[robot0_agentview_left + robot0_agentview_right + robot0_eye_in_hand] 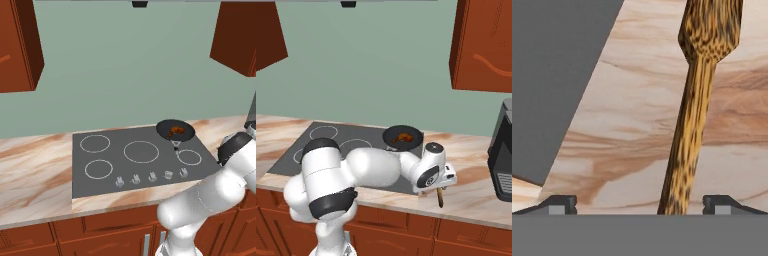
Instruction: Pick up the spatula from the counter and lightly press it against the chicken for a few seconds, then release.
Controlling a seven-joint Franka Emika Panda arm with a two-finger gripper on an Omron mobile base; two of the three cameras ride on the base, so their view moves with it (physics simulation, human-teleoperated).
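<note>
On the marbled counter [619, 130] just right of the stove [552, 75] lies the wooden spatula [694, 125] — I see its handle running up between my gripper's [641, 204] fingers [562, 202], which stand spread wide, clear of it. The chicken [402, 137] sits in the pan [414, 133] on the stove's back corner.

I see a spatula [699, 100] of mottled golden-brown wood grain, a table [627, 115] marbled cream with rust veins, a dark grey cooktop [135, 170] ringed white, reddish-brown chicken [176, 131] in a black pan [164, 129].
</note>
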